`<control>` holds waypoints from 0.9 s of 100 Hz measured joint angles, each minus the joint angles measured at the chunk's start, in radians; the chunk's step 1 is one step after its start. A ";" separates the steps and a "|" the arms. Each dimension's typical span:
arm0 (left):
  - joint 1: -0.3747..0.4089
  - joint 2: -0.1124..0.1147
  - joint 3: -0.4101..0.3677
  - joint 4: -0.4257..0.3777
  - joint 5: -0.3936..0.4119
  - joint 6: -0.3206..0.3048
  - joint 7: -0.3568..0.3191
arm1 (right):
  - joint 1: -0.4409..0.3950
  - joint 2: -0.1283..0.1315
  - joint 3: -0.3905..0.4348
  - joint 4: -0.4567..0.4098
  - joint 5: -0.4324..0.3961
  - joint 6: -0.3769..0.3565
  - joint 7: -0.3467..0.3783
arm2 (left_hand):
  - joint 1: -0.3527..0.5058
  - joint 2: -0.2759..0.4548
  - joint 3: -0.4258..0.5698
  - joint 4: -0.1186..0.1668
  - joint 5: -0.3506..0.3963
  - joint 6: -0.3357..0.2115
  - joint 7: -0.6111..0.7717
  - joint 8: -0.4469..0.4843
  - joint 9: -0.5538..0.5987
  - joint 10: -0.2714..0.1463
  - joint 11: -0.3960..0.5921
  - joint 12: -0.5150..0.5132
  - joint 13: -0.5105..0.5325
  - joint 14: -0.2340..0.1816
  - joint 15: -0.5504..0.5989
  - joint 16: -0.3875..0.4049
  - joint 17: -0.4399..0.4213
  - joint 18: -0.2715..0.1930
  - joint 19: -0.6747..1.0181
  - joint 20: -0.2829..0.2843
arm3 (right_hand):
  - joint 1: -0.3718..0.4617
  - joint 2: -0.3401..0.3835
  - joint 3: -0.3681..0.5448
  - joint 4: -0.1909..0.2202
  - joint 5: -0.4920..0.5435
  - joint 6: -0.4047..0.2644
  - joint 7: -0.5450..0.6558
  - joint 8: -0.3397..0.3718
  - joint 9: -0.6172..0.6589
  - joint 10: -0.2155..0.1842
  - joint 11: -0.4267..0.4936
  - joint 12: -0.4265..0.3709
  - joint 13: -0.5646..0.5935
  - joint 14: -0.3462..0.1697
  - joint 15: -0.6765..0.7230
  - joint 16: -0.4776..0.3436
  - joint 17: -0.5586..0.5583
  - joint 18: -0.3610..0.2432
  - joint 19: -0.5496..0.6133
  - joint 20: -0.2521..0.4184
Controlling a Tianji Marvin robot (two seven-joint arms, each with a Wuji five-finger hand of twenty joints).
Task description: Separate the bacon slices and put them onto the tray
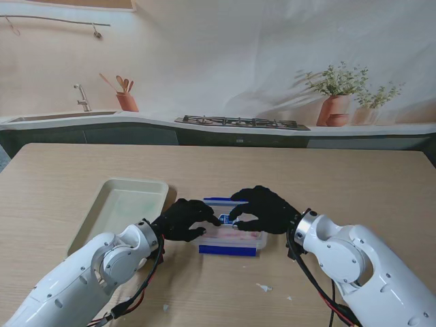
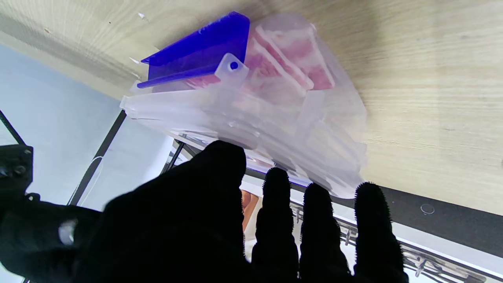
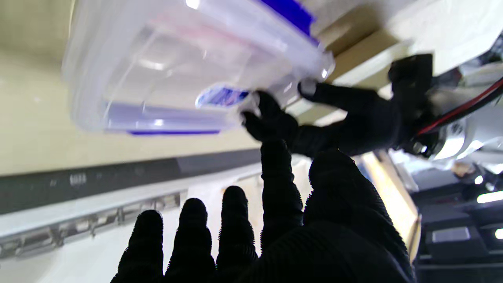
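Pink bacon slices [image 2: 292,59] showed through the clear plastic container [image 1: 231,238] that held them, a lidded box with blue latches [image 1: 228,250] on its near and far edges. It sat on the wooden tabletop [image 1: 354,184], near me and about midway between my two arms. In the left wrist view I could see the slices lying packed together under the translucent lid, one blue latch [image 2: 200,49] swung open beside them.

My left robot hand [image 1: 182,219] rested against the container's left end, its black-gloved fingers curled toward the lid's edge; in the left wrist view the fingertips [image 2: 277,184] sat just at the rim, and I could not tell whether they truly gripped it. My right robot hand [image 1: 262,210] arched over the right part of the lid, fingers held in the air above it. The right wrist view was blurred, but it showed the left robot hand's fingers [image 3: 271,118] touching the lid near its blue label [image 3: 222,96], while my right fingers [image 3: 275,173] stood apart from one another.

To the left of the container, close by but not touching it, lay the pale green tray [image 1: 146,187], its long side running away from me. A few small white scraps [image 1: 264,287] dotted the tabletop nearer to me.
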 measured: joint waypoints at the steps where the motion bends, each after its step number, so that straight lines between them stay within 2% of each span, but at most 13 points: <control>1: 0.000 0.000 0.000 0.000 0.000 0.000 0.001 | 0.000 -0.001 0.000 0.002 -0.001 0.000 -0.009 | 0.000 0.000 0.000 0.000 0.000 0.000 0.000 0.000 0.000 0.000 0.000 0.000 0.000 0.000 0.000 0.000 0.000 0.001 0.000 0.000 | 0.000 0.000 0.000 0.000 -0.003 0.000 -0.004 0.000 0.000 0.000 0.002 0.001 0.000 0.000 0.004 0.002 0.001 0.000 0.001 0.000; 10: 0.001 0.000 0.002 0.001 0.005 -0.001 0.009 | 0.018 -0.015 -0.008 0.039 0.032 0.005 -0.064 | -0.001 0.004 0.000 0.000 -0.001 0.000 0.000 0.000 0.000 0.000 0.000 0.000 0.000 0.000 0.000 0.000 0.000 0.008 0.000 0.000 | 0.023 0.000 0.001 0.000 -0.005 0.000 -0.004 0.005 0.022 0.011 0.023 0.003 0.000 0.001 0.032 0.013 0.014 0.010 0.004 0.007; 20: 0.001 0.000 0.002 0.000 0.012 -0.001 0.009 | 0.070 -0.028 -0.060 0.122 0.073 0.026 -0.147 | -0.002 0.007 0.000 0.000 -0.002 0.000 0.000 -0.002 0.000 0.000 -0.001 0.000 0.000 0.002 0.000 0.000 0.010 0.009 0.000 0.000 | 0.025 0.000 0.001 0.000 -0.001 0.008 -0.004 0.015 0.032 0.019 0.030 0.007 0.000 0.009 0.041 0.016 0.016 0.011 0.005 0.008; 28: 0.003 0.000 0.000 -0.002 0.014 -0.001 0.007 | 0.105 -0.039 -0.090 0.165 0.036 0.055 -0.171 | -0.002 0.007 0.000 0.000 -0.002 0.000 0.000 -0.009 0.000 0.000 -0.001 0.000 0.000 0.003 0.000 0.000 0.011 0.026 0.000 0.000 | 0.025 0.000 0.001 0.000 -0.001 0.012 -0.004 0.016 0.032 0.021 0.030 0.009 0.000 0.013 0.045 0.018 0.016 0.011 0.005 0.008; 39: 0.008 0.000 -0.005 -0.007 0.023 0.000 0.008 | 0.143 -0.045 -0.123 0.204 -0.042 0.076 -0.202 | -0.002 0.013 0.000 0.000 -0.004 0.000 -0.012 -0.011 -0.005 0.000 -0.008 -0.002 0.000 0.003 -0.004 -0.001 0.011 0.026 0.000 0.000 | 0.025 0.000 0.001 0.000 -0.001 0.013 -0.004 0.026 0.030 0.025 0.031 0.015 0.000 0.013 0.046 0.019 0.016 0.011 0.005 0.008; 50: 0.014 0.000 -0.007 -0.009 0.034 0.000 0.016 | 0.185 -0.053 -0.174 0.273 -0.037 0.075 -0.304 | -0.002 0.025 0.000 0.000 -0.016 0.000 -0.012 -0.011 -0.015 0.000 -0.008 -0.002 0.000 0.003 -0.015 -0.001 0.011 0.026 0.000 0.000 | 0.025 0.000 0.023 0.000 0.006 0.013 -0.004 0.028 0.022 0.025 0.050 0.018 0.000 0.013 0.046 0.020 0.016 0.011 0.005 0.008; 58: 0.021 0.000 -0.012 -0.013 0.042 0.002 0.016 | 0.201 -0.061 -0.180 0.299 -0.017 0.077 -0.278 | -0.002 0.033 0.001 0.000 -0.020 0.000 -0.022 -0.012 -0.021 0.000 -0.008 -0.002 0.000 0.003 -0.022 -0.002 0.011 0.026 0.000 0.000 | 0.030 -0.003 0.044 0.000 0.024 0.013 0.004 0.028 0.021 0.025 0.054 0.020 0.000 0.013 0.048 0.025 0.016 0.011 0.005 0.008; 63: 0.026 0.000 -0.016 -0.017 0.044 0.004 0.016 | 0.210 -0.061 -0.189 0.304 0.000 0.087 -0.249 | -0.002 0.035 0.001 0.001 -0.026 0.000 -0.023 -0.012 -0.026 0.000 -0.008 -0.002 0.000 0.002 -0.024 -0.002 0.011 0.027 0.000 0.000 | 0.030 -0.039 0.133 0.000 0.027 0.013 0.079 -0.022 0.021 0.025 0.066 0.021 0.000 0.013 0.054 0.025 0.016 0.011 0.009 0.008; 69: 0.032 0.000 -0.021 -0.021 0.047 0.007 0.015 | 0.225 -0.061 -0.210 0.316 0.006 0.099 -0.243 | -0.002 0.043 0.001 0.001 -0.028 -0.001 -0.028 -0.013 -0.029 0.000 -0.008 -0.002 0.000 -0.003 -0.026 -0.002 0.011 0.027 0.000 0.000 | 0.030 -0.039 0.169 0.000 0.028 0.013 0.117 -0.042 0.021 0.025 0.068 0.021 0.000 0.013 0.059 0.025 0.016 0.011 0.012 0.008; 90: 0.038 0.000 -0.024 -0.027 0.049 0.013 0.016 | 0.263 -0.066 -0.244 0.365 0.008 0.118 -0.249 | -0.002 0.045 0.001 0.012 -0.028 -0.005 -0.036 -0.013 -0.032 0.000 -0.008 -0.002 0.000 -0.007 -0.028 -0.003 0.011 0.027 0.000 0.000 | 0.027 -0.051 0.199 0.000 0.028 0.012 0.137 -0.054 0.021 0.025 0.071 0.021 0.000 0.013 0.060 0.027 0.016 0.011 0.013 0.012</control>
